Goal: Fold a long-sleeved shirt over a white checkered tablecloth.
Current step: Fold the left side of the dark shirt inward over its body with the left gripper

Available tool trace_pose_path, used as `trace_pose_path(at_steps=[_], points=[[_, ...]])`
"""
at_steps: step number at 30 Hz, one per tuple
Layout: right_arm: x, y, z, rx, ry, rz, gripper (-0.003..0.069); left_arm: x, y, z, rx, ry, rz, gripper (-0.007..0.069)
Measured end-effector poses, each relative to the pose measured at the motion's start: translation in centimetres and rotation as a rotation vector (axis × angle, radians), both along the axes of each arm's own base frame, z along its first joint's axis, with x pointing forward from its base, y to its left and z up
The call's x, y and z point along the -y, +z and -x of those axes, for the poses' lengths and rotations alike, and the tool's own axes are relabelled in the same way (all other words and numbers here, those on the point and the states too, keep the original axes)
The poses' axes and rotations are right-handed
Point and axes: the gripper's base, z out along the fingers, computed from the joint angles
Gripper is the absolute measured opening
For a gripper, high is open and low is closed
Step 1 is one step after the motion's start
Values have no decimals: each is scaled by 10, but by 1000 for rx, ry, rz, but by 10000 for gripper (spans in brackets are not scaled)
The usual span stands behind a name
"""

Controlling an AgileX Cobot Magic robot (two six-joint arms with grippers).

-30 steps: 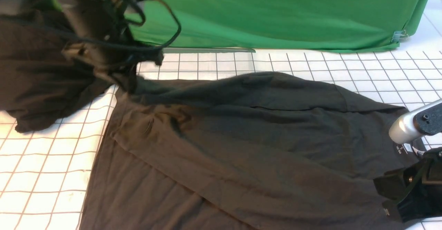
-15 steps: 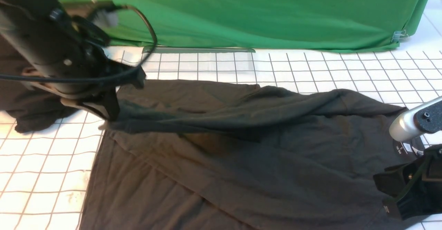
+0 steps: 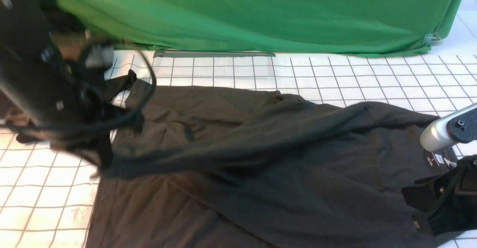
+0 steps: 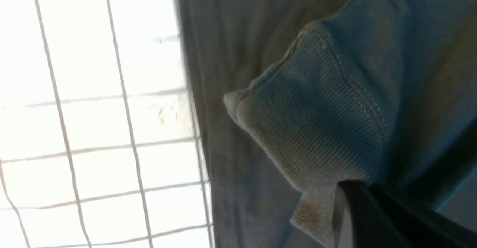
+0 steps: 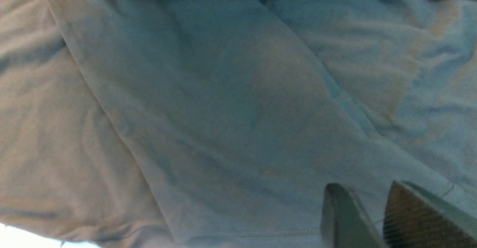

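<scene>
Long-sleeved shirt (image 3: 283,173): lies spread across the white checkered tablecloth (image 3: 372,73), body mostly flat. Its neck end is toward my right arm and its hem is toward my left. The white neck label (image 3: 434,160) shows just under the right arm's silver joint.

Sleeve (image 3: 231,147): lifted off the body and drawn in a long, slack ridge from the right shoulder area across to my left side. It crosses above the flat cloth.

Left gripper (image 3: 101,164): blurred in the front view, at the left edge of the shirt. The left wrist view shows the ribbed cuff (image 4: 309,129) pinched at my dark fingertip (image 4: 354,210), jaws closed tight on it. The cuff hangs over the shirt's edge, with checkered cloth beside it.

Right gripper (image 5: 367,190): over the shirt near the collar end. Two fingers (image 5: 341,218) stand a narrow gap apart. Shirt fabric shows through the gap and nothing is caught between them. I cannot tell whether the tips touch the cloth.

Background: plain green cloth (image 3: 261,17) hangs along the far edge of the table.
</scene>
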Motion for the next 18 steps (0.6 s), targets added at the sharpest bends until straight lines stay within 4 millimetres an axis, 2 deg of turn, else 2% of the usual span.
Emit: trace_pose_path(at_steps=[5, 10, 13, 14, 16, 18], points=[[0, 0, 0, 1, -1, -3, 178, 5, -22, -1, -55, -21, 27, 61], [-2, 5, -4, -18, -24, -17, 184, 8, -23, -2, -57, -61, 49, 265], [-7, 17, -17, -49, -27, 2, 187, 4, -23, -2, -51, -72, 6, 421], [-7, 20, -19, -50, -28, 3, 187, 3, -23, -2, -49, -74, -1, 421], [-6, 33, -41, -69, -54, 31, 188, 1, -22, -5, -13, -80, -30, 515], [-4, 38, -51, -71, -69, 37, 185, 1, -22, -6, 4, -79, -26, 531]])
